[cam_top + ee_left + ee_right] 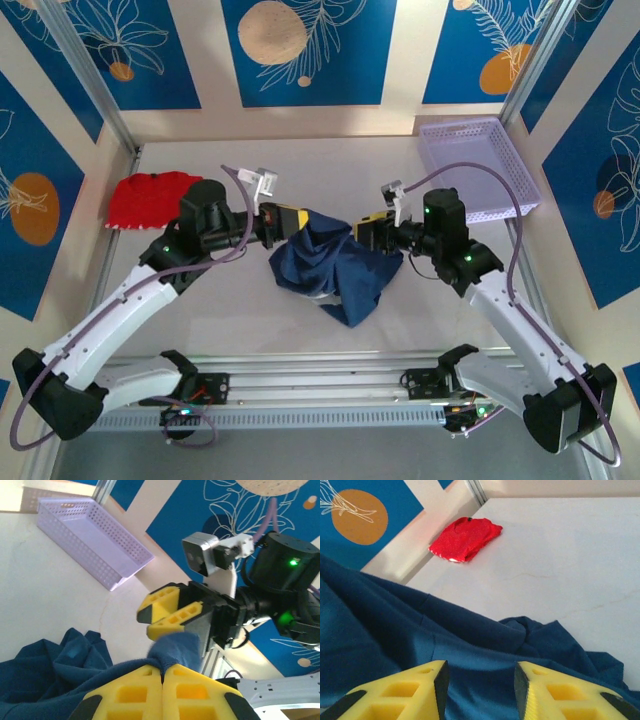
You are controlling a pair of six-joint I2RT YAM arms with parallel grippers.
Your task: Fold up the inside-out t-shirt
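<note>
On the pale table [440, 315], under blue-patterned walls, the left jaws are clenched on a fold of the inside-out t-shirt [335, 265], while the right jaws are parted over the same cloth. The t-shirt is heaped at the table's middle; a red garment [150, 197] is laid near the far left corner, a lilac basket [520, 170] far right.

top external: high overhead, looking downward.
left wrist: behind left pincer [162, 674], facing right pincer [147, 622].
right wrist: behind right pincer.
shared: t-shirt [335, 265].
</note>
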